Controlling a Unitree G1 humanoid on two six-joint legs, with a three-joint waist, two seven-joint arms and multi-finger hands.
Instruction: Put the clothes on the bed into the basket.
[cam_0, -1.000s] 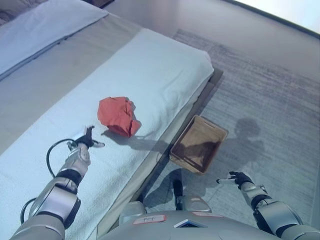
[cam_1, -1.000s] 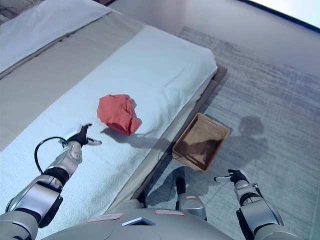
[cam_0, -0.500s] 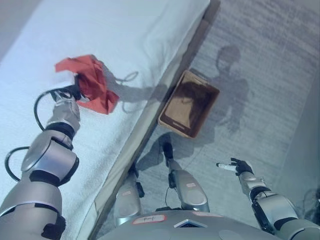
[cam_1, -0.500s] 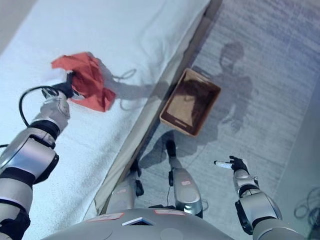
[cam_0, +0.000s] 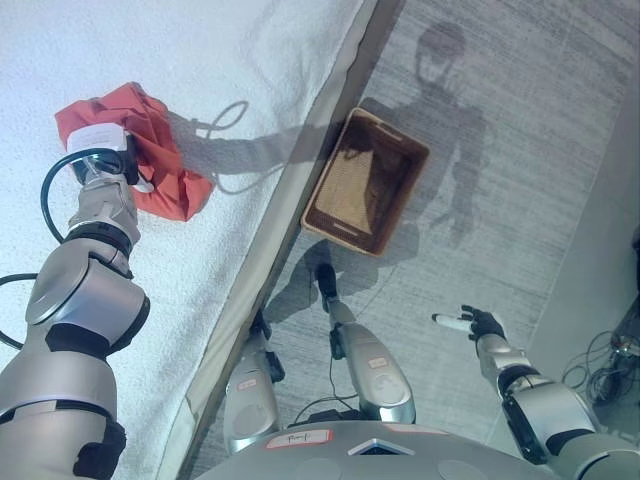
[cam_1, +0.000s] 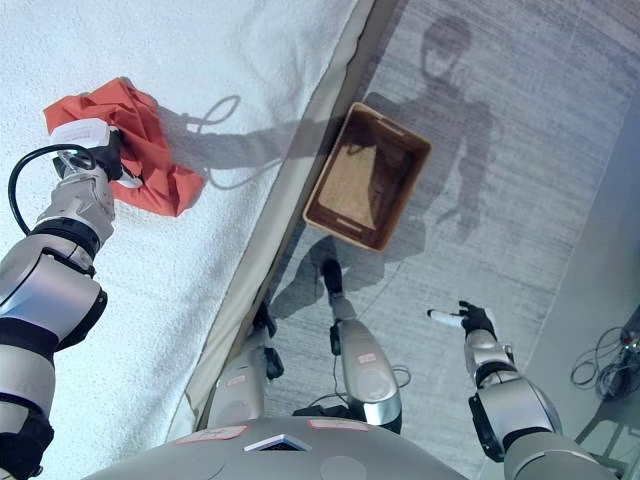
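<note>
A crumpled red cloth (cam_0: 165, 170) lies on the white bed cover (cam_0: 250, 60) near the bed's edge. My left hand (cam_0: 128, 165) rests on the cloth's left part, sunk among its folds. A brown wicker basket (cam_0: 340, 236) stands empty on the floor right beside the bed, to the right of the cloth. My right hand (cam_0: 478, 322) hangs over the carpet at the lower right, fingers straight, holding nothing. The same scene shows in the right eye view, with the cloth (cam_1: 150, 165) and the basket (cam_1: 345, 232).
The bed's long edge (cam_0: 290, 200) runs diagonally between the cloth and the basket. Grey carpet (cam_0: 520, 150) covers the floor around the basket. Loose cables (cam_0: 605, 355) lie at the right edge.
The camera has tilted down towards the bed's edge. My left hand has moved from beside the red cloth onto it. My right hand has moved and turned a little, its fingers still open.
</note>
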